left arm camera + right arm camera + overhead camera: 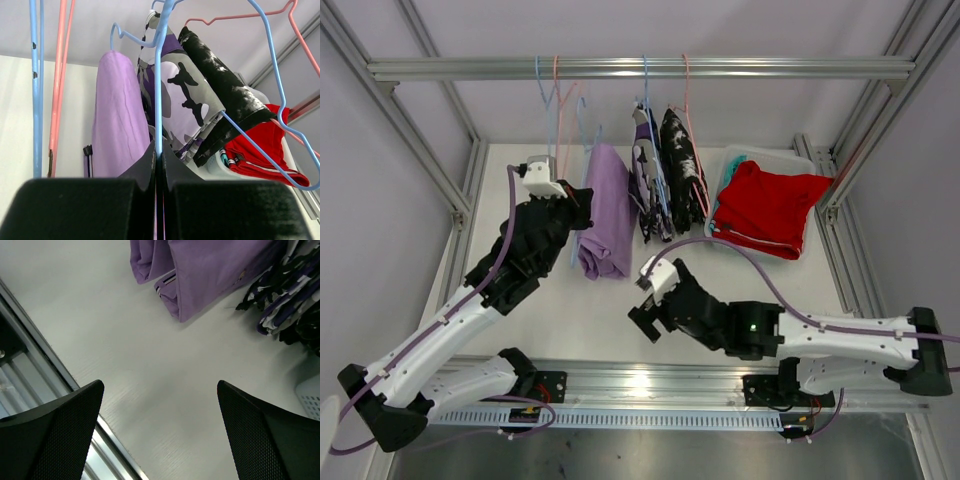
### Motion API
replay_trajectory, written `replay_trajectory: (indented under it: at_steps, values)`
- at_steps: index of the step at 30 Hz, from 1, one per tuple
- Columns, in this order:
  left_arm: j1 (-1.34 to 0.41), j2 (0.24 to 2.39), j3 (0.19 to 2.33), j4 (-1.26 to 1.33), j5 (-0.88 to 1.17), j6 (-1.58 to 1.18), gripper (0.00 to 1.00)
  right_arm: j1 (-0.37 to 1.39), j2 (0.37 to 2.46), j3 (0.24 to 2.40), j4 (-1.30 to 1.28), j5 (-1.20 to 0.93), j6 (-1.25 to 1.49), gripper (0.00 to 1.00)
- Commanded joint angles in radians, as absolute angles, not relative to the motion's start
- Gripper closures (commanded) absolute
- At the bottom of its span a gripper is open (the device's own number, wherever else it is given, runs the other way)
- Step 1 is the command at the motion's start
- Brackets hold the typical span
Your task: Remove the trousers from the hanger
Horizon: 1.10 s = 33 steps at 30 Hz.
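Observation:
Lilac trousers [608,210] hang folded from a blue hanger, their lower end on the table. Beside them hang the purple-white-black print trousers [648,185] and the black trousers with white blotches [682,160]. Red trousers [770,208] lie in a white bin over a teal pair [740,164]. My left gripper [577,202] is beside the lilac trousers [117,115], shut on a blue hanger wire [159,100]; its jaws [158,150] pinch the wire. My right gripper [645,318] is open and empty above bare table [160,430]; the lilac trousers [200,275] lie beyond it.
Empty blue and pink hangers [550,92] hang on the metal rail [470,70] at the left, and also show in the left wrist view [37,90]. The white bin [775,154] stands at the back right. Frame posts stand at both sides. The table's front rail [30,390] is close by.

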<state>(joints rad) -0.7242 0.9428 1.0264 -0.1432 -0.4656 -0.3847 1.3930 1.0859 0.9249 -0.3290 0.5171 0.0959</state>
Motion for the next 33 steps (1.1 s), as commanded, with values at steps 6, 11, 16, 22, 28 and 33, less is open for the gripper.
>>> replay_trajectory:
  at_steps: [6, 11, 16, 22, 28, 33]
  values:
    - [-0.739, 0.928, 1.032, -0.084, -0.48, -0.362, 1.0, 1.463, 1.333, 1.078, -0.057, 0.782, -0.037, 0.01]
    - [-0.741, 0.933, 1.032, -0.084, -0.488, -0.359, 1.0, 1.451, 1.397, 1.083, 0.133, 0.842, -0.109, 0.01]
    - [-0.742, 0.933, 1.031, -0.084, -0.486, -0.357, 1.0, 1.417, 1.44, 1.069, 0.262, 0.861, -0.141, 0.01]
    - [-0.742, 0.93, 1.032, -0.084, -0.482, -0.356, 1.0, 1.359, 1.483, 1.075, 0.322, 0.778, -0.143, 0.01]
    - [-0.742, 0.928, 1.04, -0.09, -0.479, -0.345, 1.0, 1.318, 1.532, 1.089, 0.342, 0.732, -0.13, 0.01]
    - [-0.742, 0.92, 1.04, -0.087, -0.476, -0.342, 1.0, 1.281, 1.558, 1.088, 0.359, 0.712, -0.12, 0.01]
